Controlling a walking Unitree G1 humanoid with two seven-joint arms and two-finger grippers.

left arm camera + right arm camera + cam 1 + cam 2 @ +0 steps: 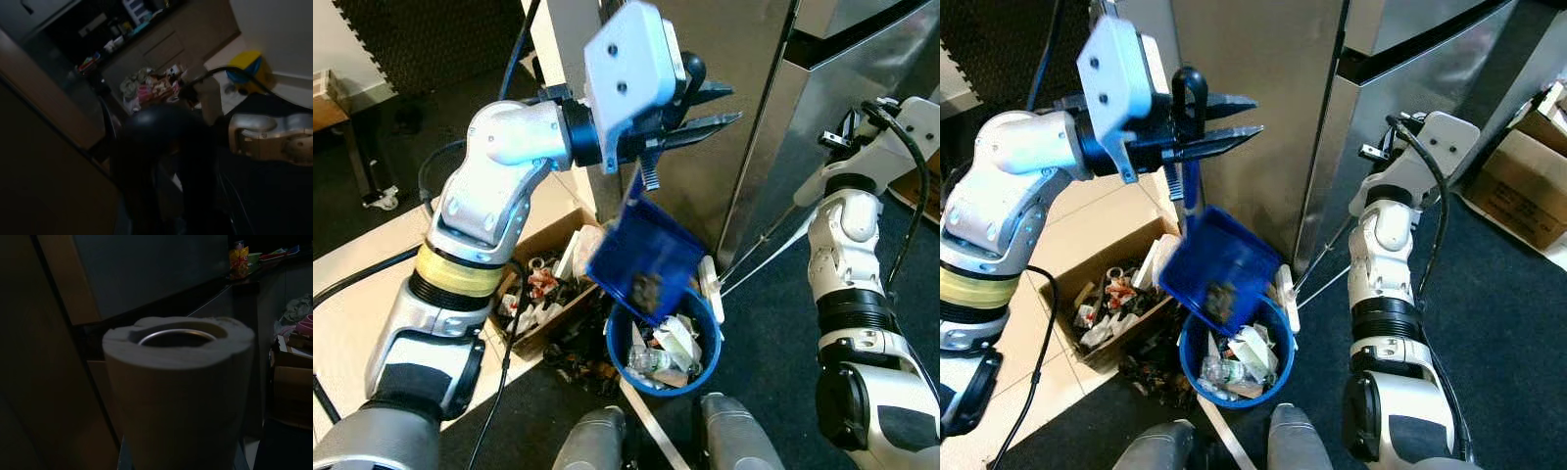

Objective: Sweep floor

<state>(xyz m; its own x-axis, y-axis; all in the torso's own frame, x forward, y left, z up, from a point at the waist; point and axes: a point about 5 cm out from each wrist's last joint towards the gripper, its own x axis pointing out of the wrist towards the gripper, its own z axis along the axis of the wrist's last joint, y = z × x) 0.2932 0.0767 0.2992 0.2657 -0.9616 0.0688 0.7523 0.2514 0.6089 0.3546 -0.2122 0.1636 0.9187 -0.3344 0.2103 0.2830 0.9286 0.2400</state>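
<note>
One blue plastic dustpan (1219,266), handle clamped in left gripper (1219,122), tilts above one round blue bin (1278,364) holding rubbish. One cardboard box (1136,245) holds scraps. Right gripper's (1400,127) jaw state: cannot tell.

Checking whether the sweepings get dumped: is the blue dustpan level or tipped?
Tipped. The blue dustpan hangs steeply from the left pincer, mouth down over the blue bin, debris inside it.
</note>
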